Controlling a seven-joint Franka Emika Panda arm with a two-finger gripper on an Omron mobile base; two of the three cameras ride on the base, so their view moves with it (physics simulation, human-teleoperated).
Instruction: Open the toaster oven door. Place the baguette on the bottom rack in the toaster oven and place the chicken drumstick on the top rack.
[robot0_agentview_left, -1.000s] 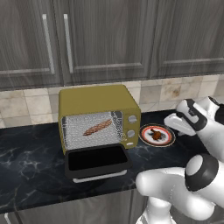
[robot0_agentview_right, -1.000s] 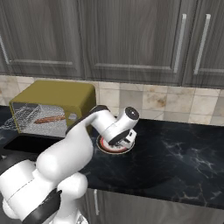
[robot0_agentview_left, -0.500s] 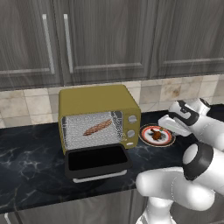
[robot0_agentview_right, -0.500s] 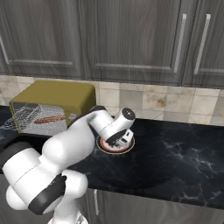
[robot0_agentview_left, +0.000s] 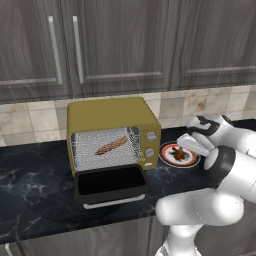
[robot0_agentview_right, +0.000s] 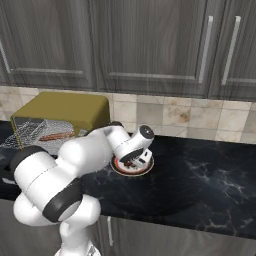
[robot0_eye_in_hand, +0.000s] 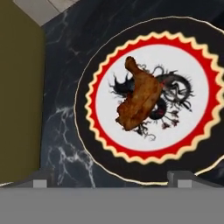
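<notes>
The mustard-yellow toaster oven (robot0_agentview_left: 112, 117) stands on the counter with its door (robot0_agentview_left: 111, 184) folded down flat in front. Inside, the baguette (robot0_agentview_left: 111, 146) lies on a silvery wire rack (robot0_agentview_left: 90, 152); whether that is the top rack or the bottom rack I cannot tell. To the oven's right, the chicken drumstick (robot0_eye_in_hand: 139, 98) rests in the middle of a round red, white and black plate (robot0_eye_in_hand: 87, 144). My gripper (robot0_eye_in_hand: 113, 179) hangs open just above this plate (robot0_agentview_left: 166, 150), its fingertips short of the drumstick (robot0_agentview_left: 178, 154), touching nothing.
The oven's yellow side wall (robot0_eye_in_hand: 19, 96) stands close to the left of the plate. Black marble counter (robot0_agentview_right: 200, 180) stretches to the right. Grey cabinet doors (robot0_agentview_left: 120, 45) hang above a tiled backsplash (robot0_agentview_right: 175, 117). My arm's white body (robot0_agentview_right: 65, 170) rises in front of the oven.
My hand has swung a little left and down, closer over the plate. Its jaws stay open. Oven, baguette and drumstick have not moved.
</notes>
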